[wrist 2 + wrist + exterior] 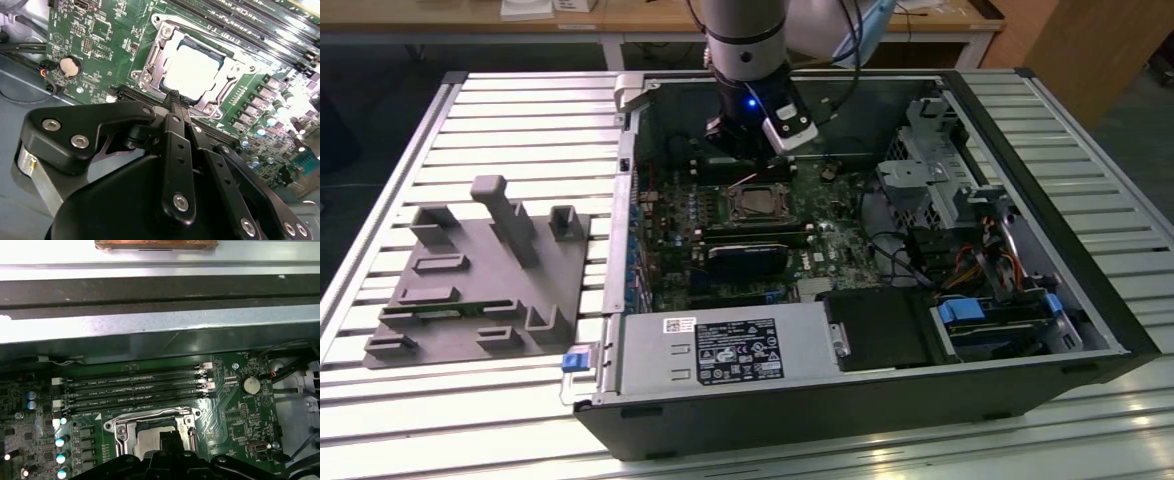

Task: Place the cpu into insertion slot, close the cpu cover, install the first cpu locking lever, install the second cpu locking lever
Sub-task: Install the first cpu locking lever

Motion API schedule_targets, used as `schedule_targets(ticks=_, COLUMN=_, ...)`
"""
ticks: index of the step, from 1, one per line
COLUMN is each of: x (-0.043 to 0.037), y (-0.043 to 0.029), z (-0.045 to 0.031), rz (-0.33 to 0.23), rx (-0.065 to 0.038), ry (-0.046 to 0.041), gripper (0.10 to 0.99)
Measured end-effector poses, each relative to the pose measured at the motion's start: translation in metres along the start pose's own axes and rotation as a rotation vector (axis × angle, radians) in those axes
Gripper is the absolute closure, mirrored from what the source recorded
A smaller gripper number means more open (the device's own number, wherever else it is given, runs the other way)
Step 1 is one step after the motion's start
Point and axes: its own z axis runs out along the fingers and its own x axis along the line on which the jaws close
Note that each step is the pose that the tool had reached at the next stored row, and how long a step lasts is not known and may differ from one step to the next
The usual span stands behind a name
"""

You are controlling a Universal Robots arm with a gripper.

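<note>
An open computer case (854, 420) lies on a slatted metal table (520, 110), and a robot arm reaches down into it. The gripper (175, 96) hangs low over the green motherboard (100, 30), its fingers pressed together with nothing between them. In the second wrist view the tips sit just beside the near edge of the insertion slot (754, 203). The cpu (192, 70) lies seated in that slot, its pale top showing through the window of the cpu cover (155, 50), which appears to lie flat over it. The step in hand is probably the locking levers, though I cannot tell if either is latched. That work calls for exact contact on a thin lever, clear of nearby board parts.
</note>
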Motion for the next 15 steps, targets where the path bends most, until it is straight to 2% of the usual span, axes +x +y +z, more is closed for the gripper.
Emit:
schedule_targets(ticks=10, x=0.0061, y=0.0091, z=0.0073, rz=-0.001, rx=-0.002, ry=-0.0123, gripper=0.98)
schedule_targets(ticks=15, x=0.0088, y=0.0105, z=0.0124, rz=-0.003, rx=-0.003, ry=-0.0241, gripper=0.98)
